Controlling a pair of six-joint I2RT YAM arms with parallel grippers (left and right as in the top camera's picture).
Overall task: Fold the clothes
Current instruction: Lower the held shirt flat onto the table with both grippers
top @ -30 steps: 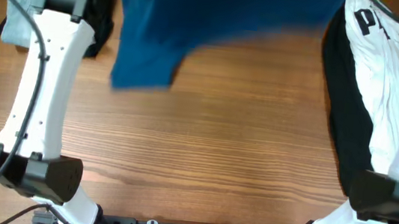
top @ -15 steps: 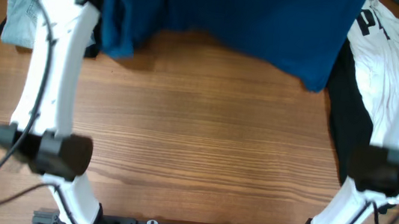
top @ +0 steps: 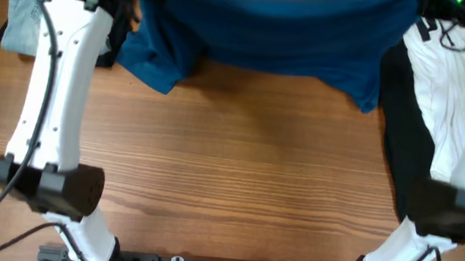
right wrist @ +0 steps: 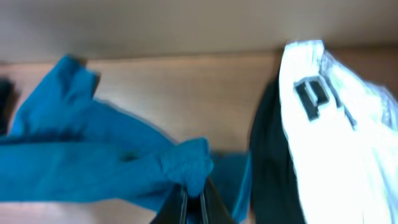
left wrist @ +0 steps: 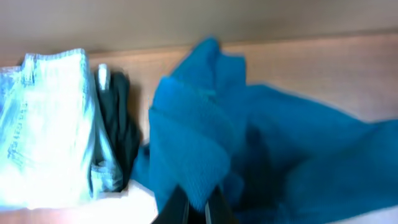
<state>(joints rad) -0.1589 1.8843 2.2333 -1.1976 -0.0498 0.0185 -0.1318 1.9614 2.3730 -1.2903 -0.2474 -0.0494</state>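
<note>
Overhead, folding looks barely begun: the dark-blue shirt (top: 287,40) sags unfolded along the far edge of the table (top: 237,166), left gripper (left wrist: 198,208) and right gripper (right wrist: 193,205) each clamped tight on a bunch of it, jeans (top: 26,2) stacked at the table's far-left corner, white shirt (top: 443,93) rumpled along its right side.

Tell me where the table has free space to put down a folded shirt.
The wide bare wood in the middle is free, bordered by the dark-blue shirt at the far side, the left arm and the black garment. Crowded: the far left corner with the jeans, and the right side under the white shirt.
</note>
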